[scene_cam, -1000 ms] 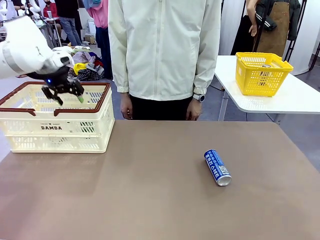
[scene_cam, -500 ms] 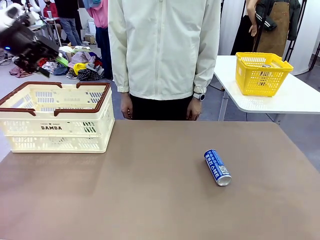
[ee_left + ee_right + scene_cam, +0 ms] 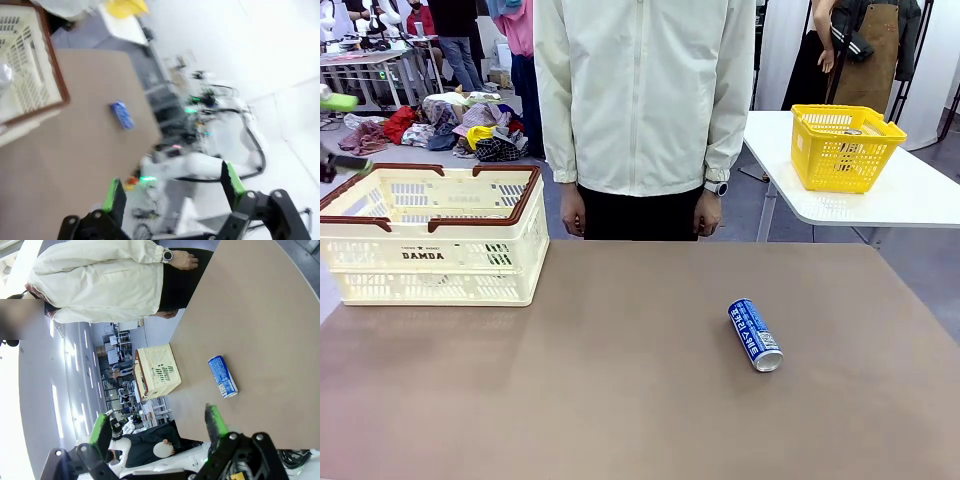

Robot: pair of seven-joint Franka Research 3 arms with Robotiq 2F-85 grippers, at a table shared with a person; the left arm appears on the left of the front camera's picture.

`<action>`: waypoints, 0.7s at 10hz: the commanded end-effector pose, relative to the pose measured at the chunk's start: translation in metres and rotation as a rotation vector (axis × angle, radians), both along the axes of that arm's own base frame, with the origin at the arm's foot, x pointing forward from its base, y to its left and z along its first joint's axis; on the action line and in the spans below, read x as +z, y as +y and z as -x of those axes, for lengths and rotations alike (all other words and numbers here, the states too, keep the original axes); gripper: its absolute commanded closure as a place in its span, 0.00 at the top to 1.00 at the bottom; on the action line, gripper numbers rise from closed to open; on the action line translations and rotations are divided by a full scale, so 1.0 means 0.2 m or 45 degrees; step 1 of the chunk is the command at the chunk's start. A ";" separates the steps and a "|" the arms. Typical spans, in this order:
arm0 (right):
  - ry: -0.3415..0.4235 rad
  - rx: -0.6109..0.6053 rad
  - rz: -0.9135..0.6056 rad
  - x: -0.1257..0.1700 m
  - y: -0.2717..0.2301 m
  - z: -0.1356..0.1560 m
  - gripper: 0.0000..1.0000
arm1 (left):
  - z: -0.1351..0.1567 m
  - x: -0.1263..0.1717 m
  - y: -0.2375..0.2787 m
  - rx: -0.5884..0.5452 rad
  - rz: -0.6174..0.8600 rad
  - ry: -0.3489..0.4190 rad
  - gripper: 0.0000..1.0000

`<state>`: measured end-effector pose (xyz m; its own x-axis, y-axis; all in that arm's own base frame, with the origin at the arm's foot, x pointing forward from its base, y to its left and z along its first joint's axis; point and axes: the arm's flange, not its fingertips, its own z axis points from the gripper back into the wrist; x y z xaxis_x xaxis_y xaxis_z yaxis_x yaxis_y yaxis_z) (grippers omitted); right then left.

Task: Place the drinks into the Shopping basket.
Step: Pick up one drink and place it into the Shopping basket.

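Left gripper (image 3: 171, 173): its two green-padded fingers (image 3: 111, 195) stand wide apart. Nothing lies between them and they touch nothing. It hangs in the air beyond the Shopping basket's (image 3: 440, 255) outer left end, clear of the rim.

Right gripper (image 3: 157, 411): its fingers (image 3: 216, 421) are likewise spread wide and bare. It is raised well away from the basket, over the table's (image 3: 620, 400) near side.

Count: one drink can (image 3: 755, 335), blue and white. It lies on its side on the table, well apart from the Shopping basket, to its right and nearer the robot's edge. In the left wrist view a pale rounded shape sits inside the basket, too blurred to identify.

One cream Shopping basket, upright. One yellow basket (image 3: 845, 150), far right of it on a separate white table (image 3: 920, 200). One person (image 3: 645, 100), standing behind the table just right of the Shopping basket, arms hanging.
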<state>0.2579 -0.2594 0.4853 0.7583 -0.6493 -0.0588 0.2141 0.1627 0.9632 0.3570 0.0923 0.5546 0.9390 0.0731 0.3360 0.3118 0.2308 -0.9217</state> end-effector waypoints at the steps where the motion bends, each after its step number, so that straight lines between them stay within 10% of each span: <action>1: -0.030 0.015 0.014 0.01 -0.01 0.00 1.00 | -0.14 -0.16 0.08 -0.033 0.158 0.187 1.00; 7: -0.030 0.015 0.014 0.01 -0.01 0.00 1.00 | -0.01 -0.11 0.04 -0.045 0.109 0.084 1.00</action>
